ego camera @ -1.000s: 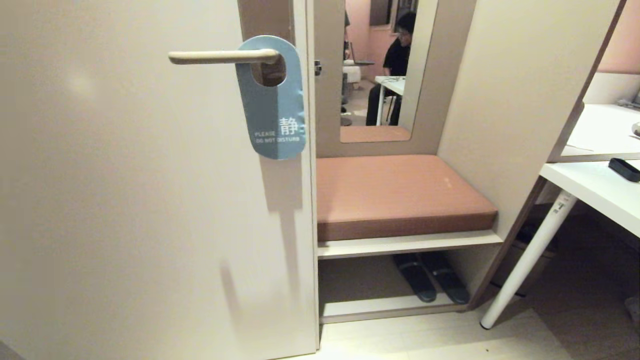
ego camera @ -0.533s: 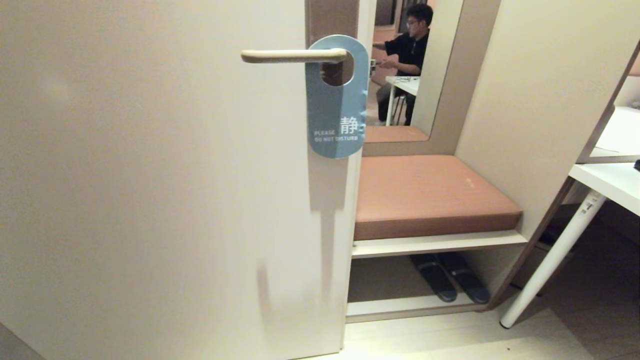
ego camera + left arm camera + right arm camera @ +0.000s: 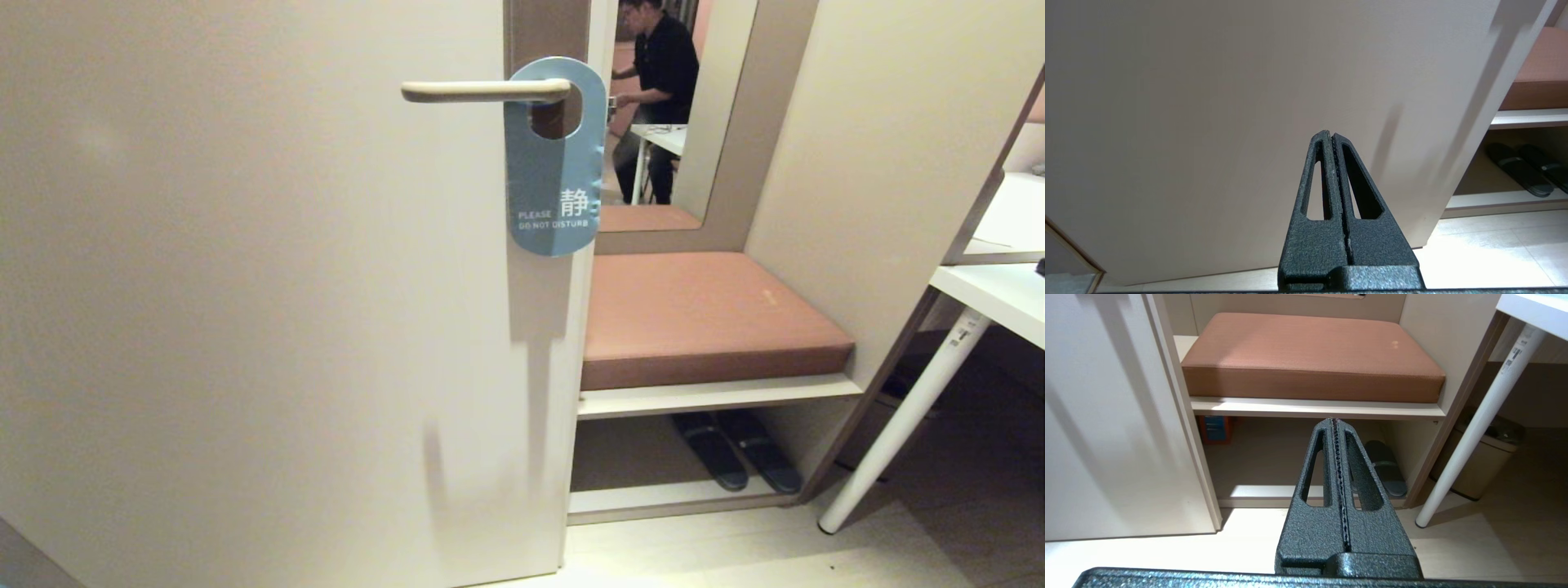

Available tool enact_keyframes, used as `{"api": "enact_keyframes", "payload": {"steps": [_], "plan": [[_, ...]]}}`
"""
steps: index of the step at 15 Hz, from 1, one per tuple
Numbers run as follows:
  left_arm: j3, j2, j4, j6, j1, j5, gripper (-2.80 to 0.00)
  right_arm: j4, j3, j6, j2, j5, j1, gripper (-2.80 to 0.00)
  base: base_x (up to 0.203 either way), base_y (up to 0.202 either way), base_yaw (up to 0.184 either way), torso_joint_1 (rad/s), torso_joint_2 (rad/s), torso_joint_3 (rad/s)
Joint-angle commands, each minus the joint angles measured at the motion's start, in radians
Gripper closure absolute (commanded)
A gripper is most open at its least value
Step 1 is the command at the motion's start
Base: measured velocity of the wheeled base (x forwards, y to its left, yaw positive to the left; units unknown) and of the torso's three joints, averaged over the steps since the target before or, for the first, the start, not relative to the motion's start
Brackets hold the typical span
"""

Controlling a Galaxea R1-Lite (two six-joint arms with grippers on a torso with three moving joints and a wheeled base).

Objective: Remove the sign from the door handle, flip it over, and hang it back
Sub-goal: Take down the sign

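Blue card: one sign (image 3: 555,175), blue face outward with white "PLEASE DO NOT DISTURB" lettering, hanging by its round hole on the door handle.
Door handle: one door handle (image 3: 482,91), a slim cream lever lying level on a brownish-grey backplate (image 3: 545,33); the sign sits at the pivot end of the lever and covers part of the plate.
Door: one pale door (image 3: 245,310), standing face-on beside the seat nook.
Seat: one brown cushion (image 3: 702,314) on a white shelf (image 3: 718,398), to the right of the door.
Slippers: two dark slippers (image 3: 735,461), side by side in the open space under the shelf.
Mirror: one mirror (image 3: 653,114) above the cushion, with one person in dark clothes reflected in it.
Desk: one white desk (image 3: 992,306) at the far right, with one white leg (image 3: 906,420) slanting to the floor.
Bin: one beige bin (image 3: 1482,467) behind the desk leg, seen only in the right wrist view.
Left hand: one left hand (image 3: 1331,134), fingers pressed together and holding nothing, low and pointing at the bare lower part of the door, well below the sign.
Right hand: one right hand (image 3: 1334,421), fingers pressed together and holding nothing, low and pointing toward the shelf and the slipper space.
Arms in the head view: neither one shows.
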Motion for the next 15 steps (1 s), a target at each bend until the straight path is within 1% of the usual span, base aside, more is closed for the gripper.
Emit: {"api": "enact_keyframes", "payload": {"steps": [1, 12, 15], "plan": [[0.000, 0.000, 0.000, -0.001, 0.000, 0.001, 0.00, 0.000, 0.000, -0.001, 0.001, 0.000, 0.001, 0.00, 0.000, 0.000, 0.000, 0.000, 0.00, 0.000], [0.000, 0.000, 0.000, -0.001, 0.000, 0.001, 0.00, 0.000, 0.000, 0.000, 0.001, 0.000, 0.001, 0.00, 0.000, 0.000, 0.000, 0.000, 0.00, 0.000], [0.000, 0.000, 0.000, -0.001, 0.000, -0.001, 0.00, 0.000, 0.000, -0.036, 0.001, 0.008, 0.001, 0.00, 0.000, 0.000, 0.000, 0.000, 0.00, 0.000]]}}
